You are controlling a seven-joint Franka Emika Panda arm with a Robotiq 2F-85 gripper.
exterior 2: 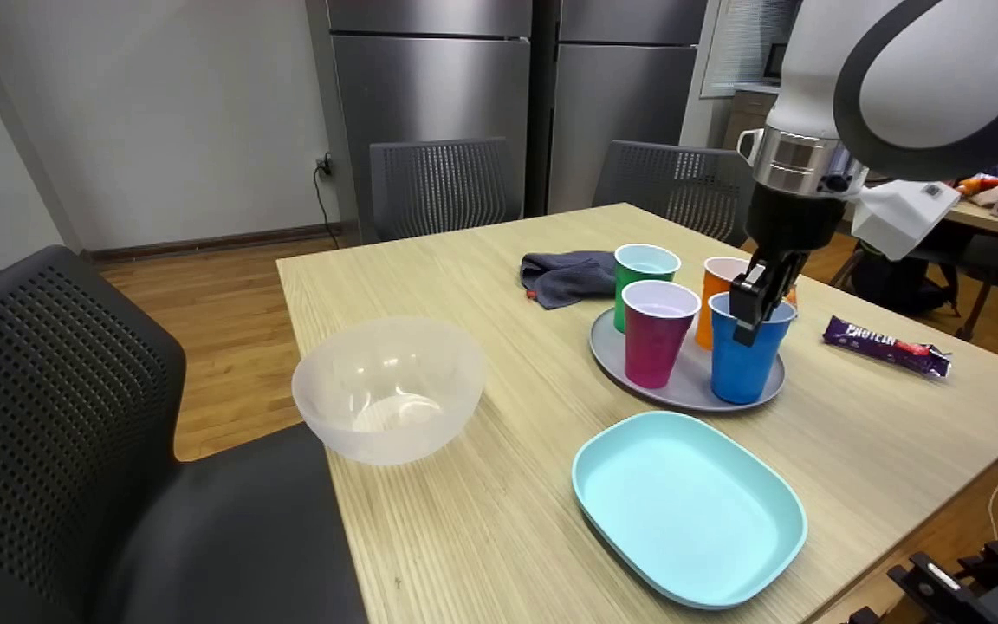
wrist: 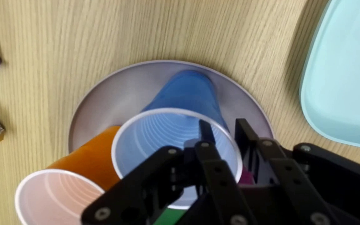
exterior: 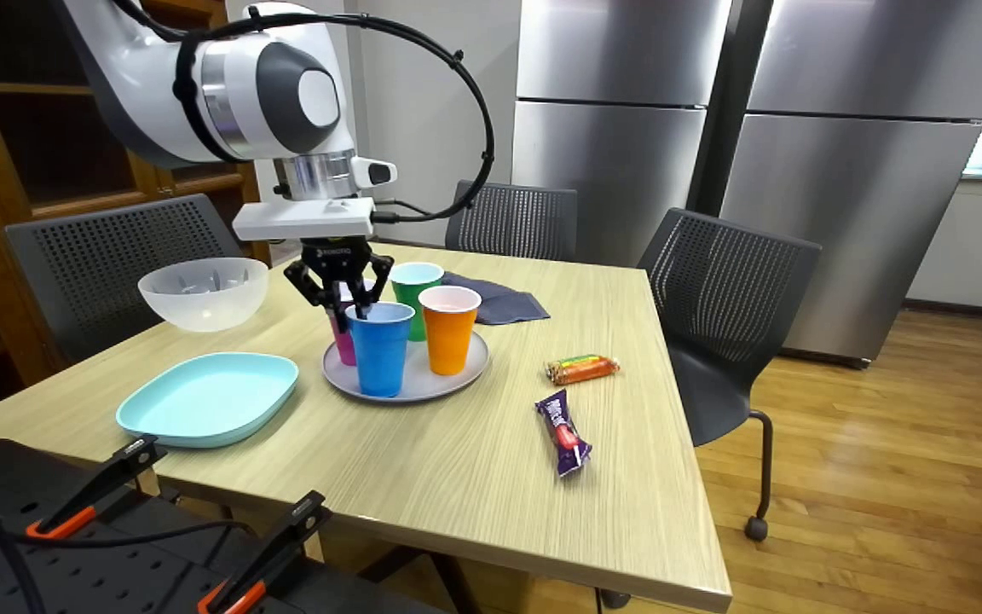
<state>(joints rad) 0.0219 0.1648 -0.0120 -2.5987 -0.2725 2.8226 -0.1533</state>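
My gripper [exterior: 351, 314] is over the near rim of an upright blue cup [exterior: 380, 358]. In the wrist view the gripper [wrist: 223, 125] has a gap between its fingers, one inside the cup's mouth and one outside, with the rim between them. Contact with the cup wall cannot be told. The blue cup stands on a round grey plate [wrist: 105, 103] with an orange cup [exterior: 448, 341], a green cup [exterior 2: 623, 295] and a magenta cup [exterior 2: 653, 351]. The magenta cup is close beside the outer finger and mostly hidden by the gripper in the wrist view.
A teal tray [exterior 2: 690, 511] lies near the plate. A translucent bowl [exterior 2: 388, 390] sits at the table's edge. A dark cloth [exterior: 499, 303] lies behind the cups. A purple bar [exterior: 563, 435] and an orange-wrapped snack [exterior: 583, 368] lie to one side. Chairs surround the table.
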